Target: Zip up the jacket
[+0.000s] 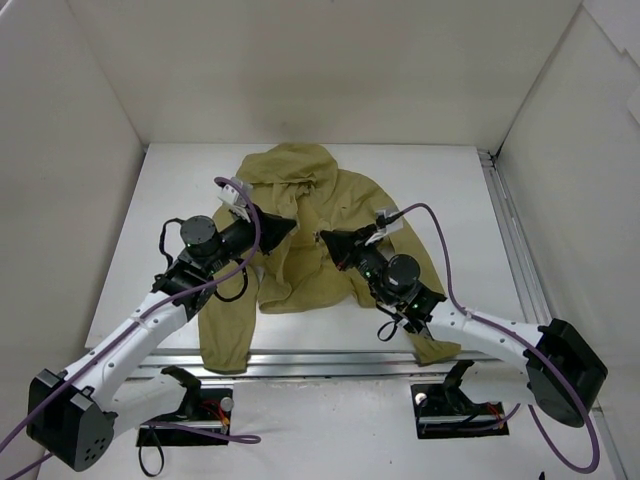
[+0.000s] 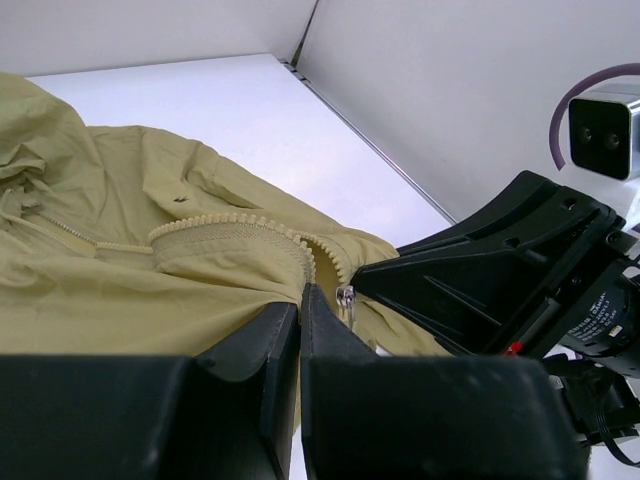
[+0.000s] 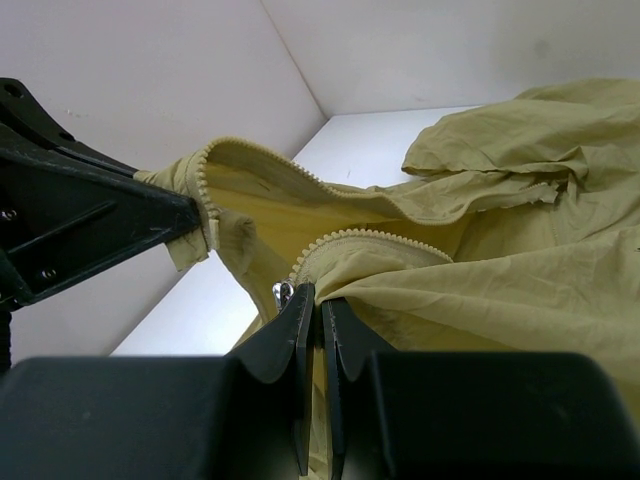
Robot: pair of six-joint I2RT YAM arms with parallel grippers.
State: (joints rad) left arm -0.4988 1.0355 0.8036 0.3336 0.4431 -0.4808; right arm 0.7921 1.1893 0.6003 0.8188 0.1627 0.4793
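Olive jacket (image 1: 305, 275) is laid on the white table (image 1: 470, 190), about midway between the left and right edges. The hood (image 1: 290, 165) is turned toward the far edge and the hem toward the near edge. One sleeve (image 1: 222, 330) is stretched down to the near edge on the left side, where its end is seen over the metal rail (image 1: 330, 362). The other sleeve (image 1: 435, 348) is partly hidden behind the right arm. The front is opened at its lower part, and the two rows of zipper teeth (image 2: 230, 222) are seen curling apart there. A small dark mark (image 2: 180, 199) is seen on the chest.

The left gripper (image 1: 288, 228) is closed, and a fold of the jacket's edge beside the teeth is pinched between its fingertips. This is shown most clearly in the right wrist view, where the fabric is drawn out from its black tip. The right gripper (image 1: 323, 238) is closed as well, with the opposite edge of the jacket clamped between its fingers just beside the metal zipper slider (image 3: 281, 292). Whether the slider itself is touched by the fingers cannot be told.

The two grippers are held near each other above the middle of the garment, tips facing, with the gripped edges lifted off the table. A purple cable (image 1: 440, 250) is looped along each arm.
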